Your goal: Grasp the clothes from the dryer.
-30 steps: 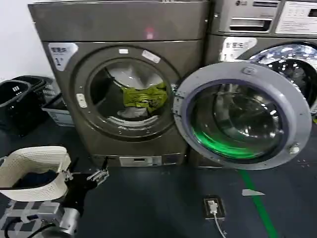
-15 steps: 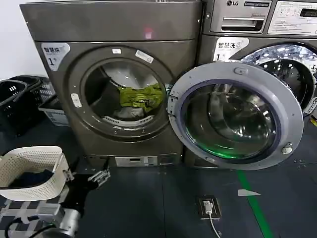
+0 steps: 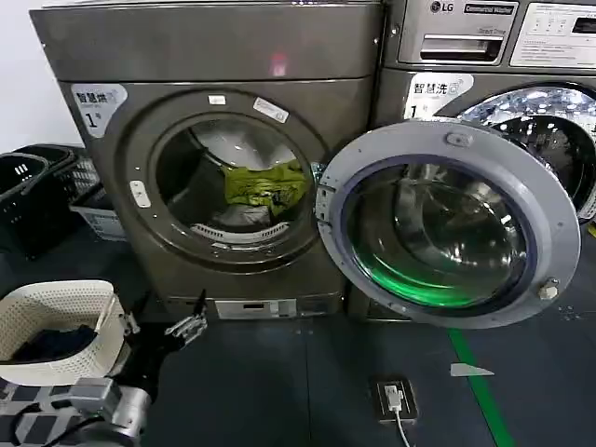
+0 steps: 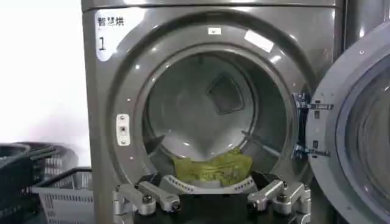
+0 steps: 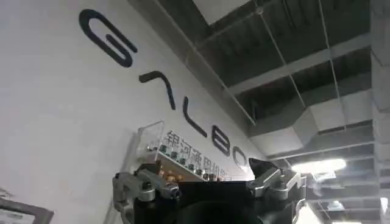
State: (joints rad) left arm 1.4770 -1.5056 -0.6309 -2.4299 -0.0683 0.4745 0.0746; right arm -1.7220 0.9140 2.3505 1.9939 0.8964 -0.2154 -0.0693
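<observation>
The dryer stands with its grey-rimmed glass door swung wide to the robot's right, the round porthole open and the white label marked 1 on its upper front corner. Inside the drum lie the clothes — a lime yellow-green piece with dark print draped over a white to light grey piece beneath it, both resting low in the drum near the front lip. In the left wrist view the yellow-green fabric sits just behind the porthole's lower rim, seen between the spread fingers.

The left gripper hangs low in front of the machine's base, well short of the porthole and touching nothing, its fingers set wide apart and empty. Beside that arm sits a white woven basket with dark garments in it. The right gripper points up toward a white wall with dark lettering and an open ceiling — its fingers spread as well, holding nothing. A second machine with an LG logo stands to the dryer's right, partly behind the open door.
</observation>
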